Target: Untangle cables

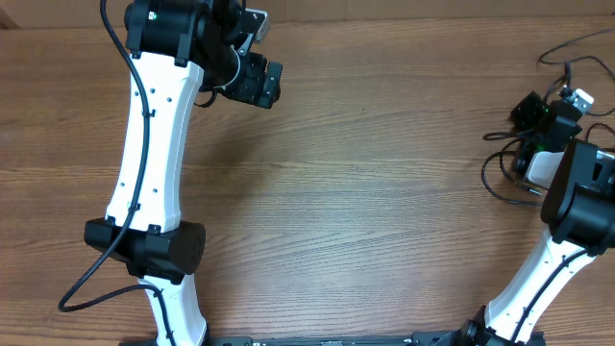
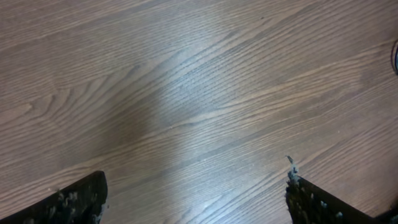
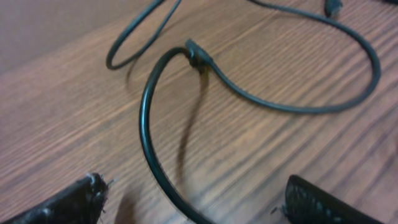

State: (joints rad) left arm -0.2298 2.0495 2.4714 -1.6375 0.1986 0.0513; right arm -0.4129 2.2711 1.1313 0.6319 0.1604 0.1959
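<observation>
Table (image 1: 365,192) centre open, cables (image 3: 144,127) crowd right side

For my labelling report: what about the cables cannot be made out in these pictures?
- Overhead: the cables pass under the right arm; their crossings there are hidden, and one strand leaves the right edge.
- Right wrist: the near cable is cut off by the bottom edge; the plug tip at the top is blurred.
- Left wrist: no cable shows.

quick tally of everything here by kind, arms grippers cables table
robot arms: 2, left arm and right arm
grippers: 2, left gripper and right gripper, both open
cables: 1 loose bunch, strand count unclear
wooden table: 1
total: 6
</observation>
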